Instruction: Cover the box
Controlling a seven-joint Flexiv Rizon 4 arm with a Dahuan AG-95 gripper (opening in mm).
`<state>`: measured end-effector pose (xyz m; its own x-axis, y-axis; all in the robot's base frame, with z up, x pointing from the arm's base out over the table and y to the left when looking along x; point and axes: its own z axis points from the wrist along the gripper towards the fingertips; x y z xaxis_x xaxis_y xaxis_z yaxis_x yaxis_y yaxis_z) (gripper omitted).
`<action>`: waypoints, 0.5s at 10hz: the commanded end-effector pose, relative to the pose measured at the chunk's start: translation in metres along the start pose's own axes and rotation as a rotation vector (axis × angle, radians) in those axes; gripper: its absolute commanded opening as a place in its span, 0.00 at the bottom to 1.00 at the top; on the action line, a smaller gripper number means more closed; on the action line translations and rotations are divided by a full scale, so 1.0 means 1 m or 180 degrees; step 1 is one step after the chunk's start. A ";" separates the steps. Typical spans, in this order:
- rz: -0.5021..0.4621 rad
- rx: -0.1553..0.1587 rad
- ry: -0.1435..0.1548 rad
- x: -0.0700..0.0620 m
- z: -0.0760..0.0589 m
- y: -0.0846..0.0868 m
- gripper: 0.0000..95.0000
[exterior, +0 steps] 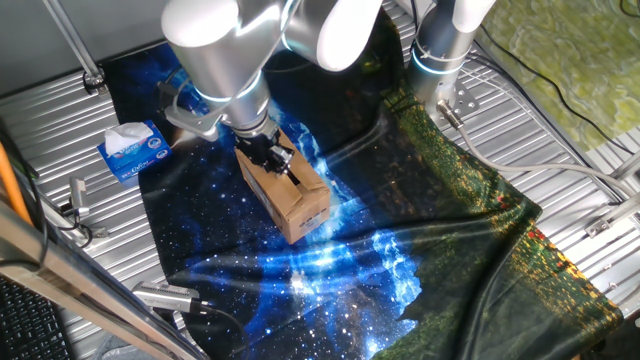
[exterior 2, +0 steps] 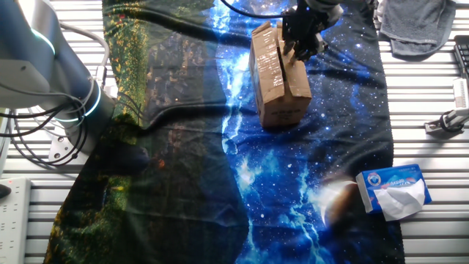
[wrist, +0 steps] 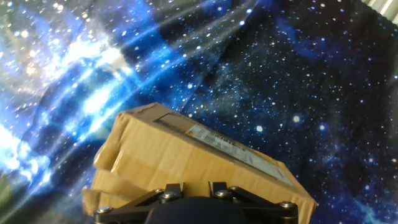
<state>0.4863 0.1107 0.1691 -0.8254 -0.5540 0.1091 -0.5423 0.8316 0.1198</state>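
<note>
The box (exterior: 291, 196) is a small brown cardboard carton standing on the starry blue cloth (exterior: 300, 270). The other fixed view shows the box (exterior 2: 279, 75) with its top flaps folded down and a seam along the top. My gripper (exterior: 272, 155) presses down on the far end of the top, fingers half open with nothing held between them. From the other side, the gripper (exterior 2: 300, 41) sits at the box's upper right edge. In the hand view the box (wrist: 199, 152) fills the lower middle, just beyond the gripper (wrist: 196, 186); the fingertips are hidden.
A blue-and-white tissue box (exterior: 133, 150) stands on the ribbed metal table (exterior: 60, 120) to the left of the cloth. The robot's base (exterior: 440, 55) rises at the back right. Metal clamps (exterior: 165, 295) and cables lie near the front-left edge.
</note>
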 end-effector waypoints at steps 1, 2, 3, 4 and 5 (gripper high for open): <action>-0.0029 0.0000 0.0007 0.000 0.000 0.001 0.20; -0.0067 -0.0007 0.0001 0.002 0.001 0.003 0.20; -0.0099 -0.0013 -0.0010 0.002 0.001 0.003 0.20; -0.0121 -0.0020 -0.0018 0.003 0.002 0.004 0.20; -0.0158 -0.0024 -0.0021 0.004 0.002 0.004 0.20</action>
<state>0.4798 0.1117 0.1685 -0.7983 -0.5947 0.0951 -0.5821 0.8025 0.1309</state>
